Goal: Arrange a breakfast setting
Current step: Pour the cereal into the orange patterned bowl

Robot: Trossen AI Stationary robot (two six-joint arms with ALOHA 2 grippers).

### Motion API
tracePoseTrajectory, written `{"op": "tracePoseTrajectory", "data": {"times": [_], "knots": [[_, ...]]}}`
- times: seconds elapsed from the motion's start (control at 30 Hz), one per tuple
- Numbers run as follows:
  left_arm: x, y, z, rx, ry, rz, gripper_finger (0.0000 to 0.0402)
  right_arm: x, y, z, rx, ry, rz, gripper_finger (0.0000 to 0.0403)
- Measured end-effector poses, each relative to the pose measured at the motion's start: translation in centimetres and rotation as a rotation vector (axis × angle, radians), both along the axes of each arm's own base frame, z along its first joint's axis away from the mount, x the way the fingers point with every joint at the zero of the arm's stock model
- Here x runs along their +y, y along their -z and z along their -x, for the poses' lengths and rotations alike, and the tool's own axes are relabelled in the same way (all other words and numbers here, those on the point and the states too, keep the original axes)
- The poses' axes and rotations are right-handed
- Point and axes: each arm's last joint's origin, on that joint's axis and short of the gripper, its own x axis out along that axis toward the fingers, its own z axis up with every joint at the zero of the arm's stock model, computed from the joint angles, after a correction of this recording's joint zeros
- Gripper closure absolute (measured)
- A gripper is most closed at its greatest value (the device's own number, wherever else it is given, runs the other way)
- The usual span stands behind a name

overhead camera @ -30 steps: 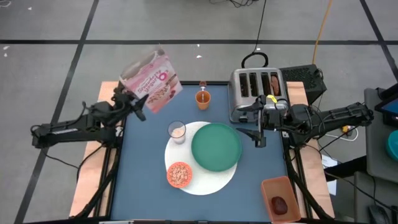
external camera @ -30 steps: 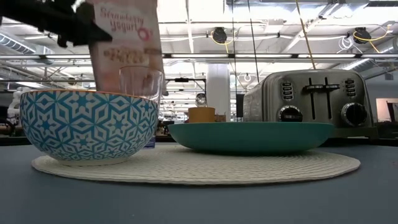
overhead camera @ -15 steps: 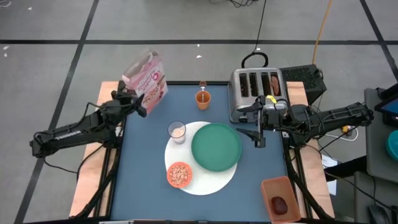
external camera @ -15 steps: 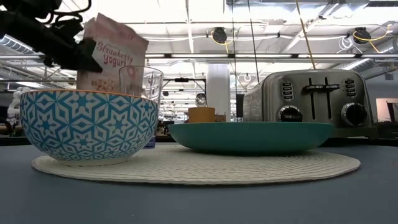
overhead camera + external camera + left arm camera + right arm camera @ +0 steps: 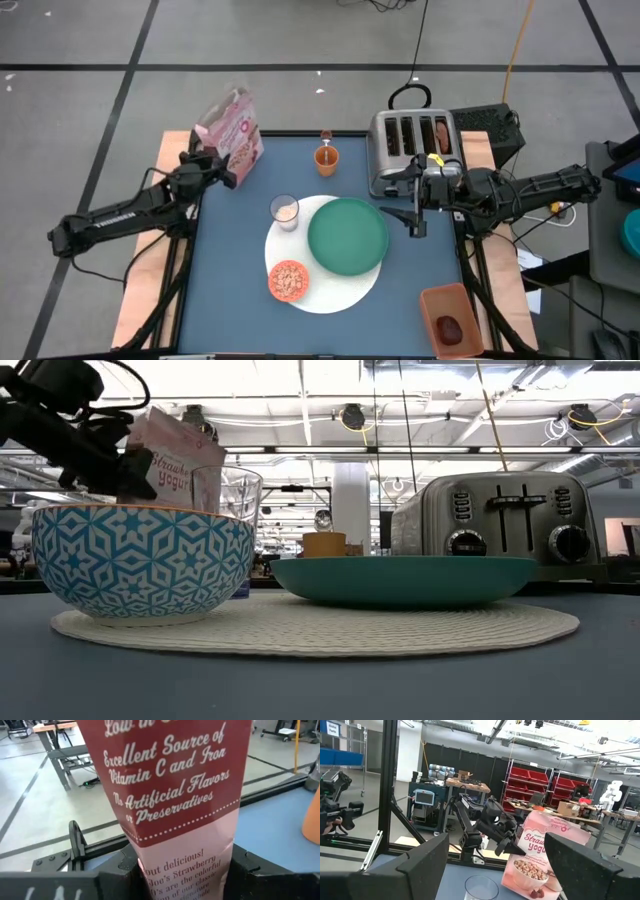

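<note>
The left gripper (image 5: 222, 165) is clamped on the pink cereal box (image 5: 232, 131), holding it near the table's far left corner, tilted and apparently not yet set down; the left wrist view shows the box pinched between the two dark fingers (image 5: 115, 877); the right gripper (image 5: 417, 210) hovers with its jaws wide and nothing in them, just beside the silver toaster (image 5: 412, 148) and off the edge of the green plate (image 5: 347, 236). The setting itself sits mid-table: the round white mat (image 5: 345, 290) carries the plate, the small blue-and-white cereal bowl (image 5: 288, 281) with cereal in it, and the milk glass (image 5: 285, 211); the orange cup (image 5: 326, 158) stands apart, farther back; dark red food (image 5: 451, 328) lies in an orange tray (image 5: 433, 303) at the near right corner. The step in hand looks like putting the box away after pouring; next, the box needs lowering upright onto the corner and a clean release, without tipping it.
</note>
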Motion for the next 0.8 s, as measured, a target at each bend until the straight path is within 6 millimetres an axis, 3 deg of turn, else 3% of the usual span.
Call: {"op": "tracePoseTrajectory", "data": {"times": [0.8], "knots": [[-0.14, 0.69, 0.13, 0.054, 0.027, 0.043, 0.0214, 0.00, 0.00, 0.00, 0.000, 0.000, 0.000, 0.0080]]}}
